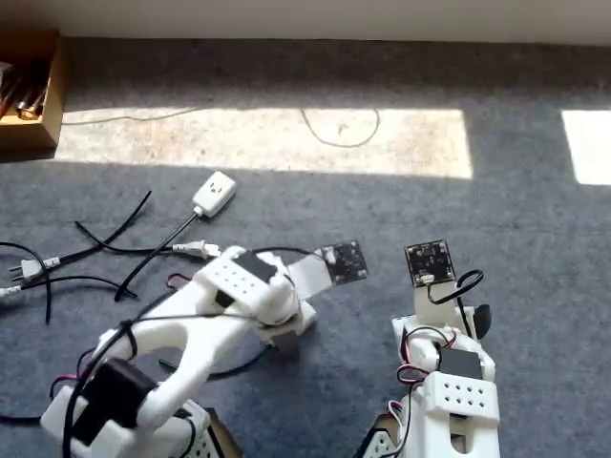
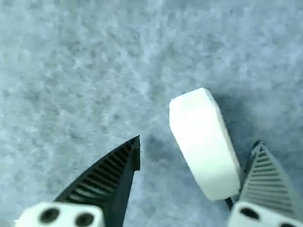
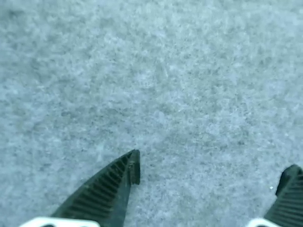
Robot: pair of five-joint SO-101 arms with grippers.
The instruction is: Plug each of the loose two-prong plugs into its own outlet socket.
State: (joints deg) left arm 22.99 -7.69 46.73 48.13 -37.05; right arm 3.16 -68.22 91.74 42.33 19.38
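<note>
Plug (image 1: 194,250) lies loose on carpet (image 1: 535,267); left gripper (image 2: 197,142), jaws spread around a white block (image 2: 189,113), should centre on it before closing; right gripper (image 3: 214,161) jaws released too.

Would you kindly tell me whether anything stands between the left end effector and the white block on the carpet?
Nothing visible does. The white block lies on the carpet inside the open left end effector, close to one side, with only bare carpet around it.
</note>
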